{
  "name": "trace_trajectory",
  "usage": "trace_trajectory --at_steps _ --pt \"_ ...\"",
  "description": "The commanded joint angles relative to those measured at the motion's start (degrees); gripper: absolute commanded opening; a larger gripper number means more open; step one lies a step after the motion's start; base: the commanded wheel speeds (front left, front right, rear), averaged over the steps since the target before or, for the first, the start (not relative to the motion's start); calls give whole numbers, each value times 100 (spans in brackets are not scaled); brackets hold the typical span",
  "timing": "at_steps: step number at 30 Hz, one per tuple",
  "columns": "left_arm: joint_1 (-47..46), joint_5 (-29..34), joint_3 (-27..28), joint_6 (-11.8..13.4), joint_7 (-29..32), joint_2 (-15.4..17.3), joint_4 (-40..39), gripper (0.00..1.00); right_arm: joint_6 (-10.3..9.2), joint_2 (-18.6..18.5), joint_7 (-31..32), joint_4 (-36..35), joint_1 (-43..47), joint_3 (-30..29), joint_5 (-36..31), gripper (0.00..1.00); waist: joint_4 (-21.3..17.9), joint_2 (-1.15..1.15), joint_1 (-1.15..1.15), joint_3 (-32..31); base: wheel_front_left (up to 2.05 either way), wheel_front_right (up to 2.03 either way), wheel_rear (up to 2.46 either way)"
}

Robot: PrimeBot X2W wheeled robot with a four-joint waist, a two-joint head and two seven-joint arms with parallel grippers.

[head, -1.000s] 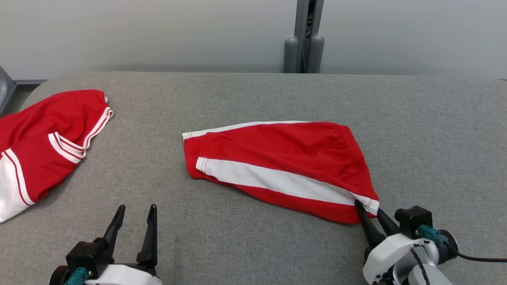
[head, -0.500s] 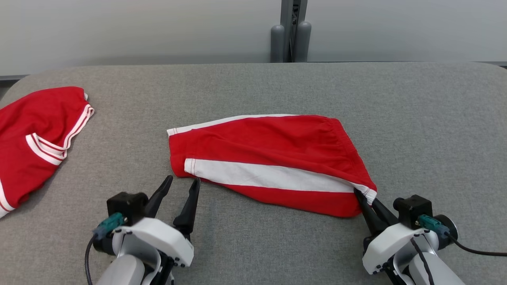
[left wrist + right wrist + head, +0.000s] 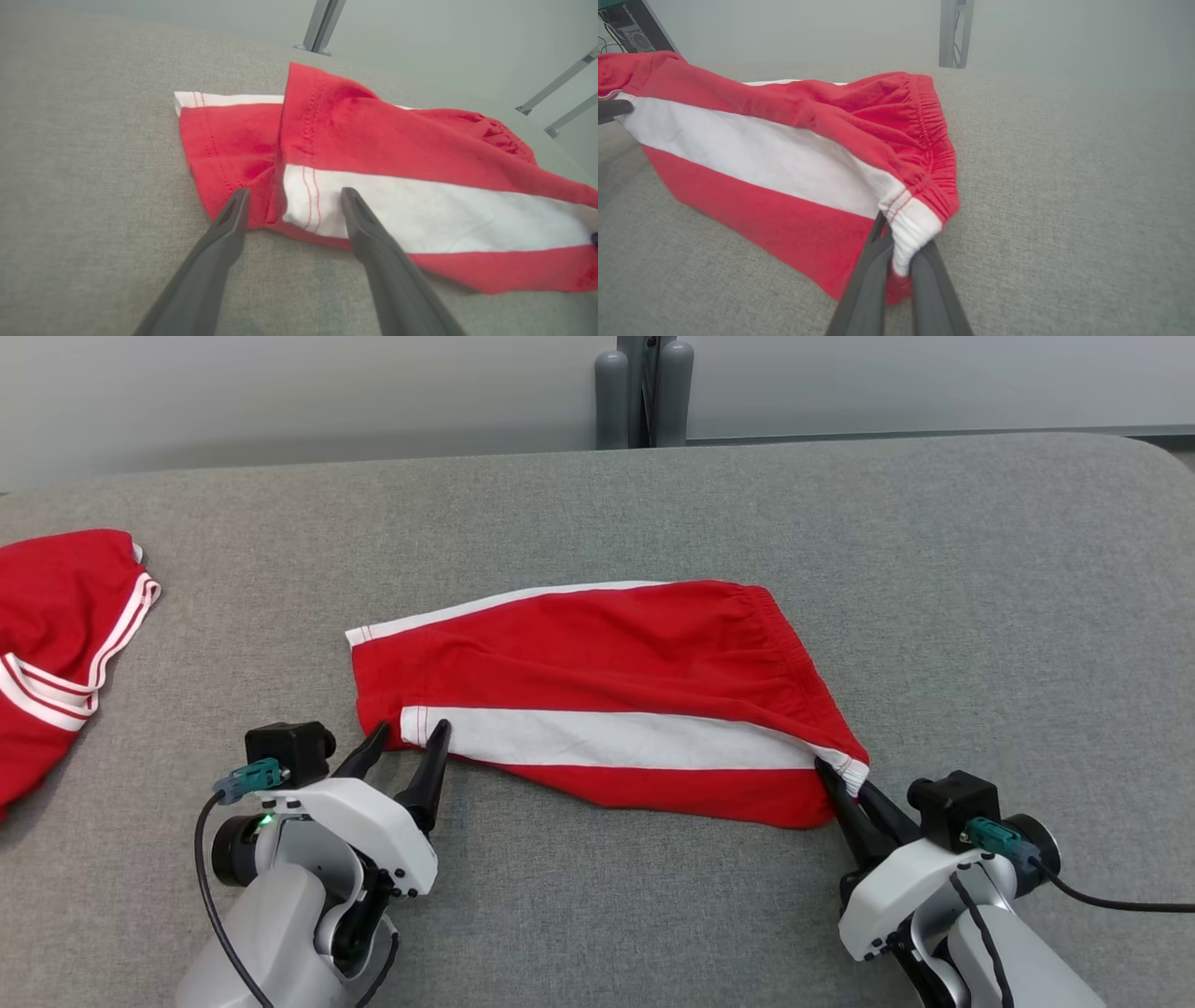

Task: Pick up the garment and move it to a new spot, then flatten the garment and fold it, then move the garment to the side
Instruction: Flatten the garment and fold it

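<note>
The garment (image 3: pixel 607 691) is a pair of red shorts with a broad white side stripe, lying folded on the grey padded table (image 3: pixel 597 513). My right gripper (image 3: pixel 840 777) is shut on the waistband corner of the garment (image 3: pixel 910 228) at its lower right end. My left gripper (image 3: pixel 411 733) stands open at the leg-hem end, its fingers either side of the striped hem corner of the garment (image 3: pixel 299 196) without closing on it.
A second red garment with white stripes (image 3: pixel 56 644) lies at the table's left edge. A grey post (image 3: pixel 644 392) stands behind the table's far edge. Bare grey surface stretches to the right and toward the back.
My left gripper has come up from the lower left to the shorts' hem corner, still open. My right gripper has closed on the waistband corner. The head camera has shifted.
</note>
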Motion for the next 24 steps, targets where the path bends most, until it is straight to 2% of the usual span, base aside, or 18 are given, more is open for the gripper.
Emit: trace_trajectory --at_steps 1,5,6,7,8,10,13,19,24 --pt "-89 -32 -2 -35 -37 0 15 100 0 -27 -33 6 -87 -8 35 0 -6 0 0 8 0 0 0" --pt "-197 -65 -101 -126 -152 -61 171 100 1 -44 -50 56 -126 6 44 0 -3 0 0 27 0 0 0" --pt "-205 -68 -138 -138 -170 -69 187 87 0 -47 -55 66 -137 3 46 0 3 0 0 27 0 0 0" --pt "-209 -80 -171 -154 -182 -72 202 78 1 -48 -61 77 -145 4 47 0 9 0 0 25 0 0 0" --pt "-212 -104 -209 -170 -185 -80 219 56 1 -48 -64 89 -150 4 45 0 15 0 0 20 0 0 0" --pt "-224 -126 -265 -188 -205 -75 249 41 0 -39 -71 103 -149 3 42 0 25 0 0 7 0 0 0" --pt "-242 -172 -331 -205 -252 -65 302 0 0 -33 -81 117 -139 7 35 0 29 0 0 -9 0 0 0" --pt "-213 -299 -411 -215 -419 -35 283 0 1 -45 -80 105 -118 -12 70 0 27 0 0 -92 0 0 0" --pt "-7 -819 -387 -220 -491 -5 -251 0 0 -87 -79 -154 -69 -80 376 0 24 0 0 -258 0 0 0"
